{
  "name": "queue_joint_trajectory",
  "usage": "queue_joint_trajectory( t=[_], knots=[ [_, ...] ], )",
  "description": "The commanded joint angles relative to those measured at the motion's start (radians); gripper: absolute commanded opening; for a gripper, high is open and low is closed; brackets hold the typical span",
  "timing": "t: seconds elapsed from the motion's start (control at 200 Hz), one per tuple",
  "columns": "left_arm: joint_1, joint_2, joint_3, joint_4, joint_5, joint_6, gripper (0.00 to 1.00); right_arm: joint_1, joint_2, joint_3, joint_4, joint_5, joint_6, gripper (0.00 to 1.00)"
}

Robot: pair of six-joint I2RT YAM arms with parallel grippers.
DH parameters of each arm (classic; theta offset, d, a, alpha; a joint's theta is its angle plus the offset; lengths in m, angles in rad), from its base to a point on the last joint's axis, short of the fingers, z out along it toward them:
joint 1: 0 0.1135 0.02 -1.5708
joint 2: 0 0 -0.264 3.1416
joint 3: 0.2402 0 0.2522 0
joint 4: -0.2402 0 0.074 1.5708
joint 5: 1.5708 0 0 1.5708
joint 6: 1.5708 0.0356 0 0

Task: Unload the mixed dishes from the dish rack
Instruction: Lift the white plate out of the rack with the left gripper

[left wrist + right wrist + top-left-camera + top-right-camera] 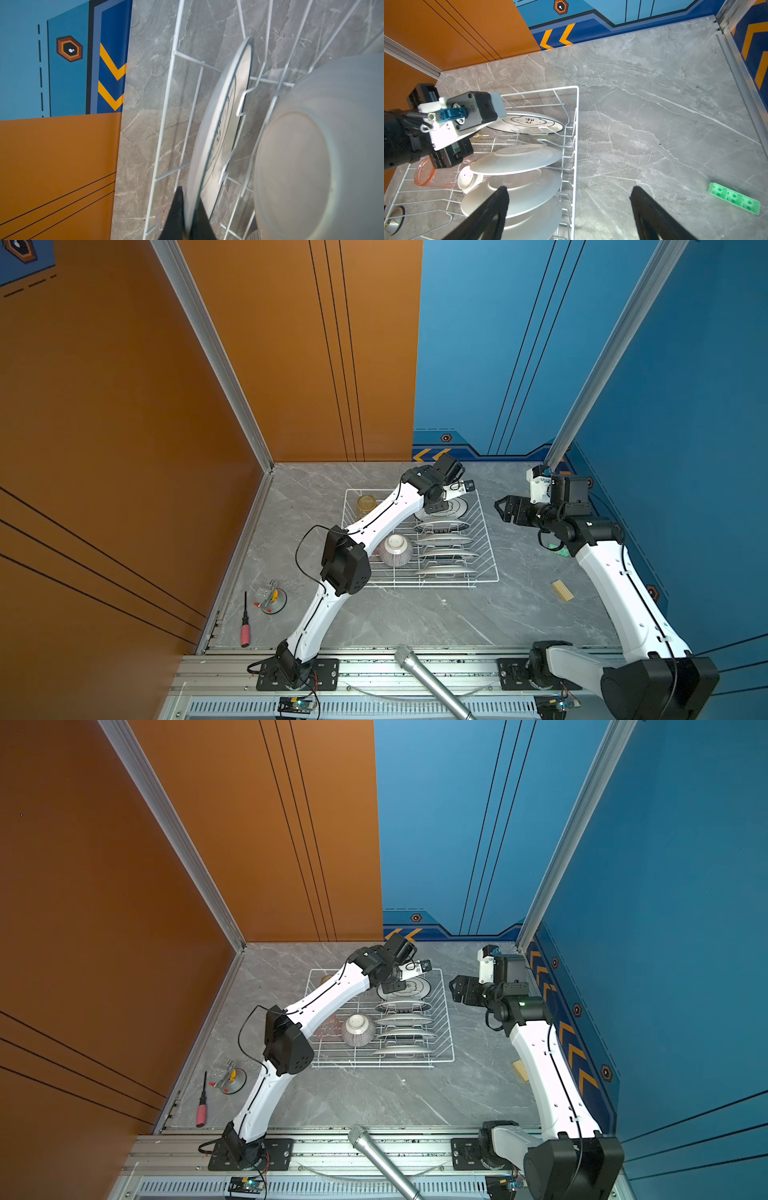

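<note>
The dish rack sits mid-bench. Inside it, the plates stand in a row along its right side. The bowl is just left of them, and a tumbler is in the far left corner. A screwdriver lies well left.

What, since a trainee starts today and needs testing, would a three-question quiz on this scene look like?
1. True or false: the left gripper is shut on the rim of the black-character plate.
2. How many plates stand in the dish rack? A three, B five, C seven.
3. Fill in: the right gripper is ___ and holds nothing.
Key: 1 true; 2 B; 3 open.
</note>
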Motion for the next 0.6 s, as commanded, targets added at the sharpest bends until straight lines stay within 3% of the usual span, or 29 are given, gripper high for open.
queue_joint_trajectory(
  t=[0.0, 0.596],
  knots=[
    [-0.046, -0.02, 0.039, 0.008, 0.013, -0.052, 0.0, -0.008, -0.025, -0.012, 0.012, -0.02, 0.016, 0.9],
    [-0.079, -0.105, 0.037, 0.039, -0.104, -0.043, 0.0, -0.008, -0.025, -0.016, 0.031, -0.031, 0.025, 0.9]
  ],
)
